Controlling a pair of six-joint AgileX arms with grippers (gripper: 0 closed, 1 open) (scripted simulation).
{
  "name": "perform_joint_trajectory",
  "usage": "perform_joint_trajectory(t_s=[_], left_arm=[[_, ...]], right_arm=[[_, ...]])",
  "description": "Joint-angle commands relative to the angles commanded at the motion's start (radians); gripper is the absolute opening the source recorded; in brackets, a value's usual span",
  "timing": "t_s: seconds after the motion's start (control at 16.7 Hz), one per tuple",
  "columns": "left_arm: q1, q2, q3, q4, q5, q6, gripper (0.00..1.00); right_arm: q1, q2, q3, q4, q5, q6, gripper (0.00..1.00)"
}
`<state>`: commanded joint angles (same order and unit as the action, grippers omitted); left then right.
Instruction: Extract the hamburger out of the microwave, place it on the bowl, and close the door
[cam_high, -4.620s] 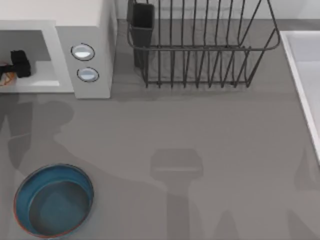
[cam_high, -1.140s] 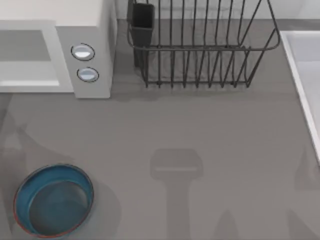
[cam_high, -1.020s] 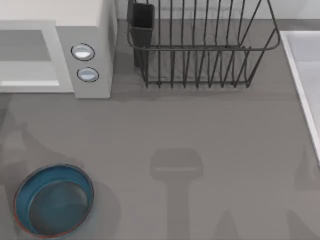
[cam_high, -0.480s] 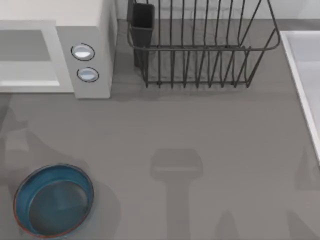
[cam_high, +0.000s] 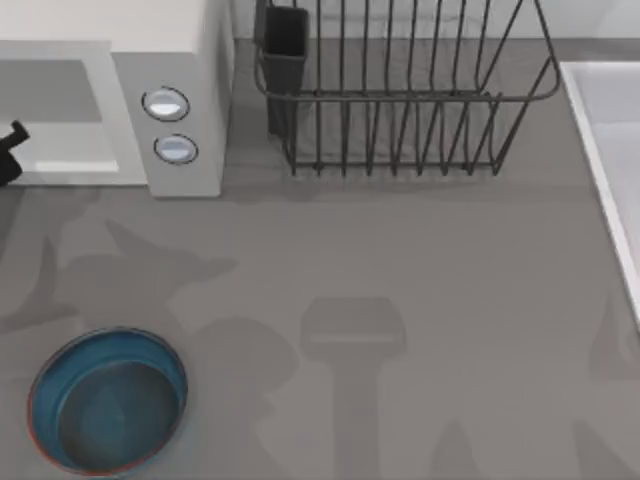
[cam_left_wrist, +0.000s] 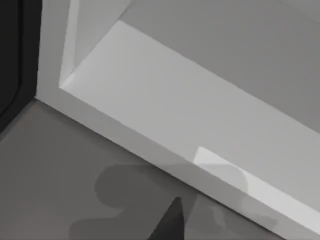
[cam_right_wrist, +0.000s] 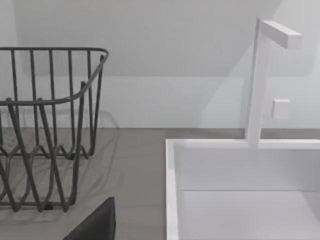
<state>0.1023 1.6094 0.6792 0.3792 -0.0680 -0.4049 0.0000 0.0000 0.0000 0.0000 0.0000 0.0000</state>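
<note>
Microwave (cam_high: 165, 95) cavity stands open just beside my left gripper (cam_high: 8, 150), a black piece at the top view's left edge; I cannot tell whether its fingers are parted or clenched. Bowl (cam_high: 107, 415) sits nearer the front, well apart from that gripper.

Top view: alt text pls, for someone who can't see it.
An open microwave with two round knobs stands at the table's far left, a dark piece of the left arm at its opening. A teal bowl sits near left, holding nothing; a black wire dish rack is beside the microwave.
</note>
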Motion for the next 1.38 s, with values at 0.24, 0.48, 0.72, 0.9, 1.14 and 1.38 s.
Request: perform_joint_trajectory(t_s=[0.24, 0.48, 0.72, 0.9, 1.14, 1.38], left_arm=[[-0.162, 0.101, 0.220, -0.397, -0.098, -0.445, 0.00], [-0.345, 0.226, 0.426, -0.851, -0.212, -0.972, 0.00], [-0.528, 0.368, 0.581, -1.304, -0.329, -1.507, 0.00], [-0.655, 0.484, 0.654, -1.607, -0.411, -1.864, 0.00], [-0.792, 0.631, 0.697, -1.916, -0.499, -2.208, 0.00], [-0.871, 0.722, 0.706, -2.084, -0.553, -2.384, 0.00]], right_arm=[[0.000, 0.000, 0.000, 0.000, 0.000, 0.000, 1.00], [0.000, 0.000, 0.000, 0.000, 0.000, 0.000, 1.00], [0.000, 0.000, 0.000, 0.000, 0.000, 0.000, 1.00], [0.000, 0.000, 0.000, 0.000, 0.000, 0.000, 1.00], [0.000, 0.000, 0.000, 0.000, 0.000, 0.000, 1.00], [0.000, 0.000, 0.000, 0.000, 0.000, 0.000, 1.00]])
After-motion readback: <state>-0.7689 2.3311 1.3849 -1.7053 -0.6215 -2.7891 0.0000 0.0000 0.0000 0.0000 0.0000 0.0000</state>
